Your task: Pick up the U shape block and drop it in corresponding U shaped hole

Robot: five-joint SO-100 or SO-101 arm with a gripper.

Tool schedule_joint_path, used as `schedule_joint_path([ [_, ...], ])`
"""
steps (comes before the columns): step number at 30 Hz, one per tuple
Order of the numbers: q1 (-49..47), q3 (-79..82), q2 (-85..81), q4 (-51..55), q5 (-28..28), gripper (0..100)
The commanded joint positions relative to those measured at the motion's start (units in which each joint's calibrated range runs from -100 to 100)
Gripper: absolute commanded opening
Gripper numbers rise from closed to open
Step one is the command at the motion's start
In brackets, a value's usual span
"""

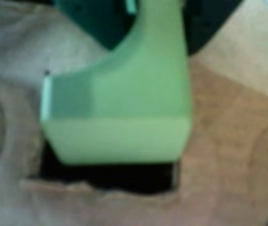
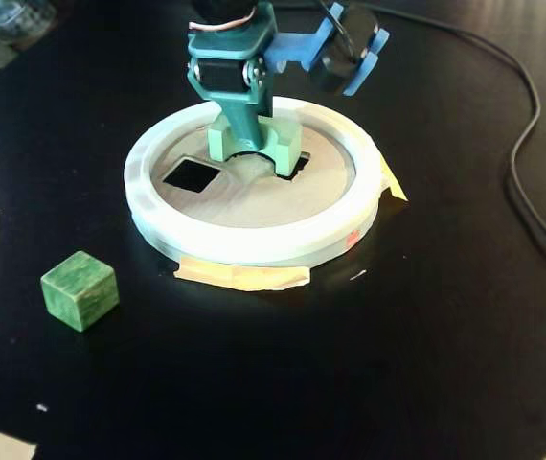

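We see the green gripper (image 2: 251, 144) holding the pale green U-shaped block (image 2: 254, 142) over a dark opening in the round sorting board.

Going from left to right in the fixed view, we first find a dark green wooden cube (image 2: 80, 289) lying alone on the black table (image 2: 426, 335), well apart from the board. Next comes the round wooden board with a white rim (image 2: 254, 244), with a square black hole (image 2: 190, 173) in its left part. Just right of that hole, the gripper is clamped on the U-shaped block, whose legs point toward the front and touch the board at the dark opening (image 2: 297, 168). In the wrist view, the block (image 1: 124, 108) stands partly above the black opening (image 1: 124, 176); we cannot tell if it is already inside. A black cable (image 2: 527, 163) runs at the far right.
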Motion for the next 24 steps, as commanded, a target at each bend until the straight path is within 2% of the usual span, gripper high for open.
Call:
schedule_joint_path([
  [1,-1.34,-1.18,-2.22,-1.90,-0.05,38],
  [4,-1.34,-1.27,-3.03,-1.90,0.00,45],
  [12,-1.46,-1.27,-9.03,-0.70,0.10,45],
  [22,-7.58,-0.17,-16.38,0.31,0.24,45],
  [24,-8.45,-0.17,-16.47,5.23,3.13,45],
])
